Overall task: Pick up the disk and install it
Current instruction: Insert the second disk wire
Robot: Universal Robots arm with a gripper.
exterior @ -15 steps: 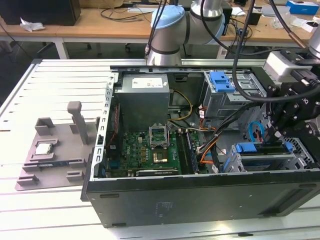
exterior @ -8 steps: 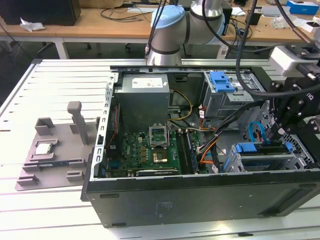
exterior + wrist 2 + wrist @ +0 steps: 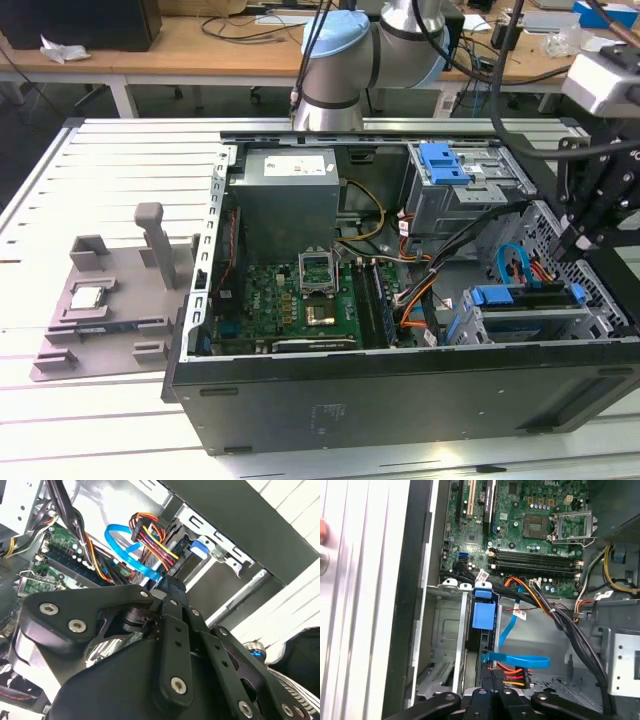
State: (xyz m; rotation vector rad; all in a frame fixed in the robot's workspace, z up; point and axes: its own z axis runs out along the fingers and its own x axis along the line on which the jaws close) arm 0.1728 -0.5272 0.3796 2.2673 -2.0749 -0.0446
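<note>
In the exterior view, your claw (image 3: 578, 240) hangs over the computer case (image 3: 400, 400) at that view's right; the disk (image 3: 525, 308) sits just below it in the lower drive bay, long axis running across the view. In the second wrist view, the claw's linkage (image 3: 170, 630) hides the fingertips, so I cannot tell its opening. In the first wrist view, the bay's blue latch (image 3: 483, 614) lies straight ahead of the claw (image 3: 492, 692).

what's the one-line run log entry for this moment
gripper: above drive bay at the exterior view's right | disk: seated in bay of computer case | cables: plugged at drive's rear
</note>
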